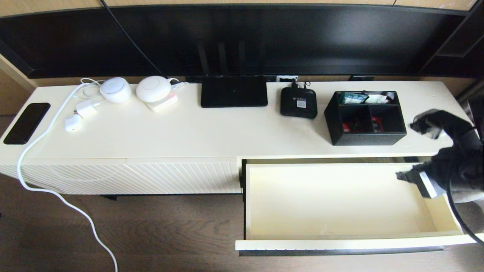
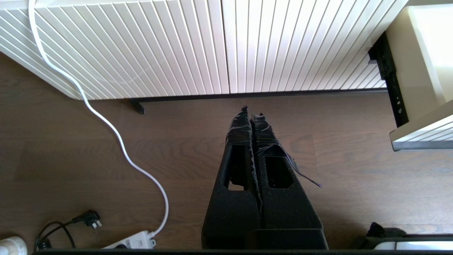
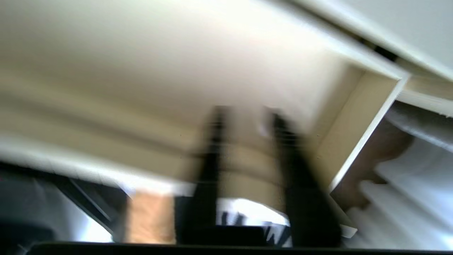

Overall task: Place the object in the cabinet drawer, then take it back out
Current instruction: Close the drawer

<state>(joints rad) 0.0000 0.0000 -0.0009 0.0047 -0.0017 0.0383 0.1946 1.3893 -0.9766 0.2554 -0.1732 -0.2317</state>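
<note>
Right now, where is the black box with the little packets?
The organiser box sits on the cabinet top, right side in the head view, behind the open drawer.

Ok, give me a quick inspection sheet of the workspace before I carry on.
Surface: cream cabinet top, bare along its front.
Job's things: organiser box on the top, right; drawer below it pulled open, nothing seen inside.
Clutter: router, small black device, two white round gadgets, phone.
Hands: right hand open, over the drawer's right end; left hand shut, parked above the floor.
Cables: white cable trailing to the floor.
Surroundings: wooden floor, dark recess behind.
</note>
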